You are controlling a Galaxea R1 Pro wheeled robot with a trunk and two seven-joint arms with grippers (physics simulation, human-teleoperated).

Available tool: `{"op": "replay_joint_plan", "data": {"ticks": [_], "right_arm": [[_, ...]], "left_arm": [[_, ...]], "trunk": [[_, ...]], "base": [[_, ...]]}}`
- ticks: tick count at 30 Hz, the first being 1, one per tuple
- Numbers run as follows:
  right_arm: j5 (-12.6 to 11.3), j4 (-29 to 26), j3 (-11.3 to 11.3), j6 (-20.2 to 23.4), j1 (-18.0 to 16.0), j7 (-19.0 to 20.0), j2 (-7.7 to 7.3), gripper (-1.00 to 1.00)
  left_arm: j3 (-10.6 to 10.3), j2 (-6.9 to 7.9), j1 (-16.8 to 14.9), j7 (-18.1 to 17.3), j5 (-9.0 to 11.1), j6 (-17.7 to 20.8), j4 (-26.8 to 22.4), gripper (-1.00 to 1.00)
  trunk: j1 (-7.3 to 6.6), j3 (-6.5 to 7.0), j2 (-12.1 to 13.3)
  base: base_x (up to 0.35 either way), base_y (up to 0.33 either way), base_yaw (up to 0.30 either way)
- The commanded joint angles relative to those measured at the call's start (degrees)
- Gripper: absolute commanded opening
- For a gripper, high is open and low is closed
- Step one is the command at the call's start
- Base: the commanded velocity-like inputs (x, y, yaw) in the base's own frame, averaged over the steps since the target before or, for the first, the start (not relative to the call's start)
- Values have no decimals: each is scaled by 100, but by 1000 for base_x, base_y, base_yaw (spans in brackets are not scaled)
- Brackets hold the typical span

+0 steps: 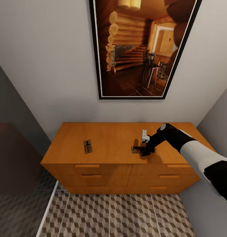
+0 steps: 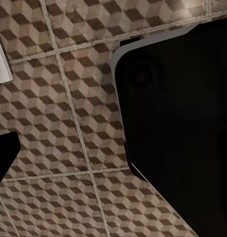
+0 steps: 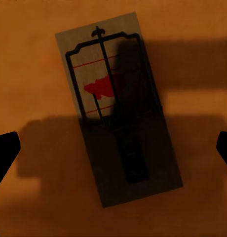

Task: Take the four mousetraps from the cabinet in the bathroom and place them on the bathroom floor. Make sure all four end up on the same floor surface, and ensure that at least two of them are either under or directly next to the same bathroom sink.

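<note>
While the right arm reaches over the cabinet, these notes go view by view.

head / right gripper [image 1: 147, 152]: hangs low over the cabinet top, right at the near trap [image 1: 136, 149]; placed there, I judge, to pick it up.
head / cabinet [image 1: 103, 169]: against the wall under a framed picture [image 1: 143, 49]; drawers shut, traps lie on top, so no drawer needs opening for these two.
head / far trap [image 1: 88, 146]: flat on the top, left part, well apart from the gripper; untouched.
head / floor [image 1: 120, 214]: cube-pattern tiles in front of the cabinet, no trap on them here.
head / count: two traps seen; other two not located.

left wrist / floor [image 2: 59, 123]: tiles seen from above; arm seems parked low, out of the way.
left wrist / left gripper: one dark fingertip [image 2: 5, 153] at the edge; spread or together, cannot tell.

right wrist / near trap [image 3: 118, 113]: flat on the orange top, red spot visible, centred between the fingers.
right wrist / fingertips [image 3: 5, 153]: spread wide, one each side, not touching the trap; lined up to close across its width.
</note>
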Motion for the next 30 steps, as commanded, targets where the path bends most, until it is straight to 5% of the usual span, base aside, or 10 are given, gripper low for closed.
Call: {"op": "replay_joint_plan", "data": {"ticks": [1,30], "right_arm": [[-3,-16,14,60,-3,20,-6,100],[-11,54,13,51,-3,-140,-23,100]], "left_arm": [[-48,-5,-11,21,22,-41,28,100],[-48,-5,-11,21,22,-36,28,100]], "trunk": [[3,-10,-11],[3,-10,-11]], "base": [[0,0,0],[0,0,0]]}}
